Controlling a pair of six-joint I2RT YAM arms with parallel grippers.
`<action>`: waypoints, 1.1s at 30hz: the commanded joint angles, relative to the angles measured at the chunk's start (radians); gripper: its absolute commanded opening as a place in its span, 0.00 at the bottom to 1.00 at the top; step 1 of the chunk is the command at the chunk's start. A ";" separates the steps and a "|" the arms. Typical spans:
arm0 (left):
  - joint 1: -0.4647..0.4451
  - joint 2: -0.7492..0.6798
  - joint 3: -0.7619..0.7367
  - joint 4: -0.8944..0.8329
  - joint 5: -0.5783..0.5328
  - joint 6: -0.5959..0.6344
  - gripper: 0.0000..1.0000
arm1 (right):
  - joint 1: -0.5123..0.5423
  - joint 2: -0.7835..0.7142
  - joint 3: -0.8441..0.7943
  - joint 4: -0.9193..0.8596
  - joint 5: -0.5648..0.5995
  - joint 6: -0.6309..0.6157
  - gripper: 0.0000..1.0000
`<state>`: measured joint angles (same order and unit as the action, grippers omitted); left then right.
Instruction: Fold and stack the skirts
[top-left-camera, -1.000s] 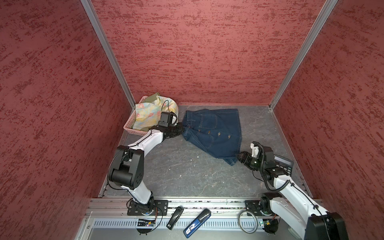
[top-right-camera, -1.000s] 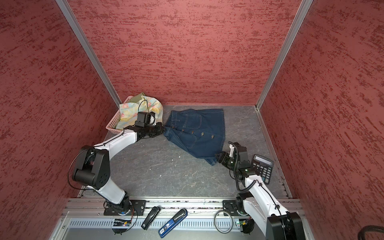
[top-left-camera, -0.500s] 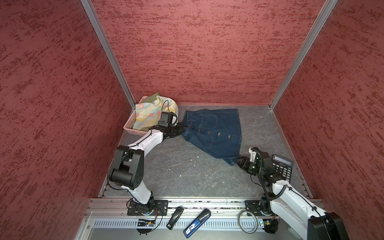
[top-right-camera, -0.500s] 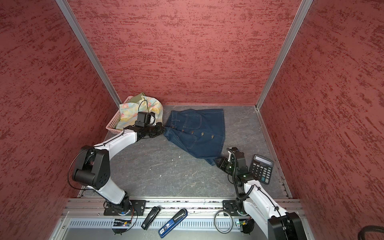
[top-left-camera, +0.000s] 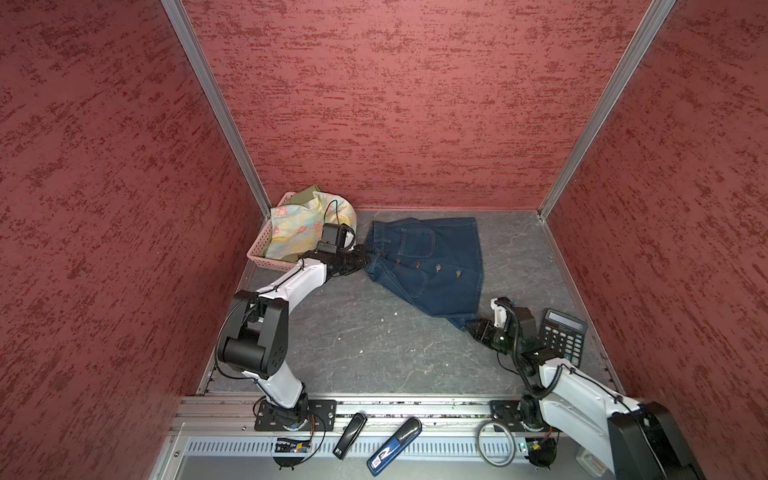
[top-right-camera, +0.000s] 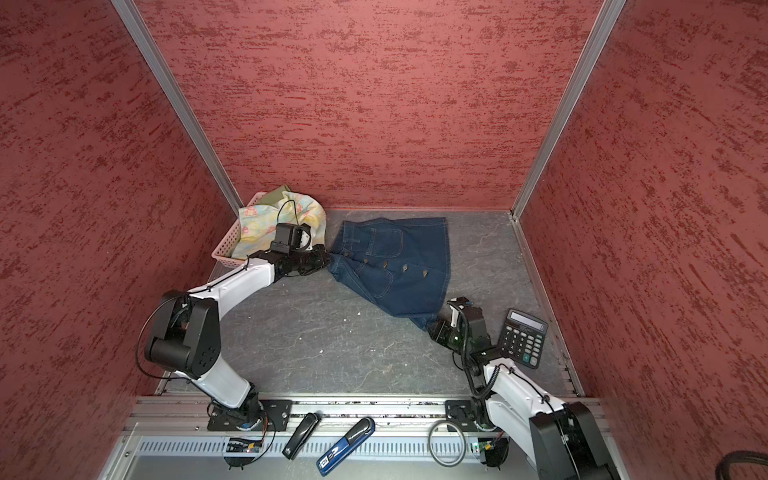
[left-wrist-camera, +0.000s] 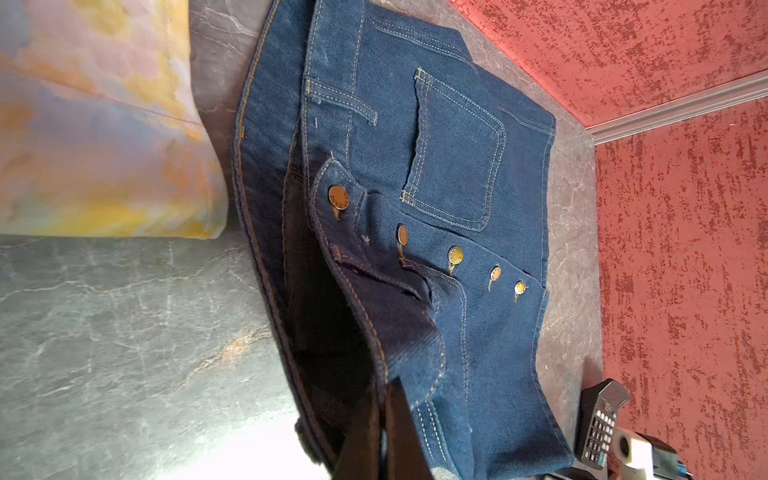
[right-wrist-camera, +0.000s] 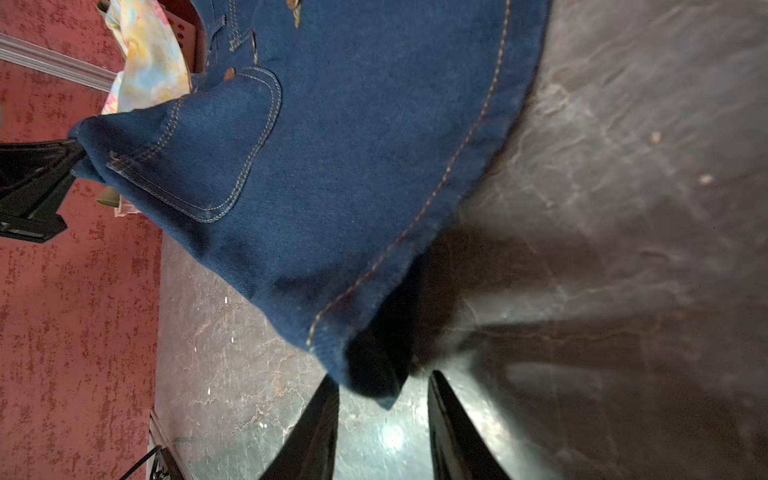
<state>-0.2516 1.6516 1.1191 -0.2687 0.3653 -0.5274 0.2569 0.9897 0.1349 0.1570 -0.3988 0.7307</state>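
The dark blue denim skirt (top-left-camera: 432, 266) lies spread and unfolded, button side up, on the grey marbled surface (top-left-camera: 374, 353). The pale floral pastel skirt (top-left-camera: 291, 228) and the plain olive green skirt (top-left-camera: 305, 194) sit bundled in the pink perforated plastic basket (top-left-camera: 266, 259) in the far corner. The left claw (top-left-camera: 360, 259) is clenched on the waistband end nearest the basket. The right claw (right-wrist-camera: 380, 378) is low over the surface with its jaws apart, straddling the very tip of the hem corner, and the right wrist view shows nothing pinched yet. The weak point, as I judge it, is that shallow bite: closing on so little cloth could catch only one layer or the stitched edge, and heavy denim would slide out once lifted, leaving the fold lopsided. Fingertips this close to the surface might also scrape it, or push the corner away rather than trap it. A pull from the right against the left's firm hold could drag the whole garment instead of folding it. The black desk calculator (top-left-camera: 563, 336) sits just beside the right arm and could be knocked, and the floral cloth drooping beside the left claw could snag.
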 joint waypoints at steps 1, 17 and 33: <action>-0.013 0.023 0.037 0.012 0.000 -0.006 0.00 | 0.014 0.042 -0.003 0.119 0.009 -0.025 0.37; -0.004 0.025 0.106 -0.026 -0.010 -0.003 0.00 | 0.028 -0.040 0.133 0.025 0.076 -0.104 0.00; 0.075 0.083 0.576 -0.227 -0.028 0.055 0.00 | -0.098 0.050 0.960 -0.512 0.144 -0.395 0.00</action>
<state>-0.2043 1.7214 1.6199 -0.4534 0.3553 -0.5064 0.2127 1.0203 0.9771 -0.2737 -0.2623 0.4225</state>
